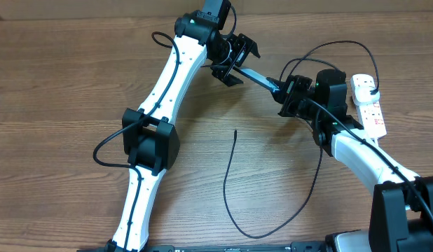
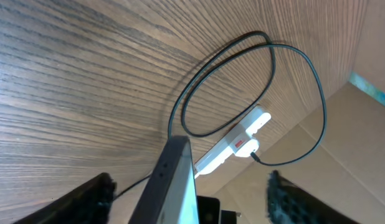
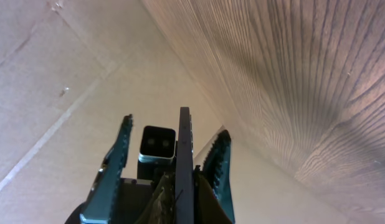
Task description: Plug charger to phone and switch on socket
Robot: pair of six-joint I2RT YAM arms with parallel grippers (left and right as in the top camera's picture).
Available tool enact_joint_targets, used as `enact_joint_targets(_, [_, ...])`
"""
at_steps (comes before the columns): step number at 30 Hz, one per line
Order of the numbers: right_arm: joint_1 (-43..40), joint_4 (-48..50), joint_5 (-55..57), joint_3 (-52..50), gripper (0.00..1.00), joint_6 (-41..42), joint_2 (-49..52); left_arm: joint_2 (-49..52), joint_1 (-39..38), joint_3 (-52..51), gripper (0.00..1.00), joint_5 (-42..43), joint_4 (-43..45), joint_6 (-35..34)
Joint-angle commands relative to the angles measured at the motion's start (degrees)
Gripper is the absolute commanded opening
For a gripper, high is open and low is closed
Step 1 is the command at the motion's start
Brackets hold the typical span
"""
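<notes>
The phone (image 1: 257, 77) hangs edge-on above the table between my two grippers. My right gripper (image 1: 285, 89) is shut on its right end; in the right wrist view the phone (image 3: 183, 155) stands thin between the fingers (image 3: 174, 146). My left gripper (image 1: 234, 59) is open around the phone's left end, its fingers wide apart in the left wrist view (image 2: 192, 199) on either side of the phone (image 2: 177, 180). The black charger cable (image 1: 234, 196) lies on the table, its free tip (image 1: 235, 131) below the phone. The white socket strip (image 1: 368, 105) lies at the right and also shows in the left wrist view (image 2: 233, 146).
The charger cable loops behind my right arm (image 1: 328, 47) to a black plug (image 1: 371, 89) at the strip. A tiled floor shows behind the table. The left arm (image 1: 150, 140) crosses the table's left half.
</notes>
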Motion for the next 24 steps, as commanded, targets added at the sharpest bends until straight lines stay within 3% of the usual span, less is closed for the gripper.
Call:
enact_joint_targets(1, [0.33,1.11,-1.68,1.38,0.04,5.84,-0.46,-0.04,-0.26,1.49,0.74,-0.70,0.26,-1.16])
enact_joint_targets(20, [0.33,1.38,-2.32,1.38,0.04,7.13,-0.46,-0.04,-1.33,1.49,0.39,-2.03,0.42,-1.29])
enact_joint_targets(24, [0.33,1.40,-2.32,1.38,0.04,7.15,-0.46,-0.04,-1.36,1.49,0.27,-2.03,0.39,-1.27])
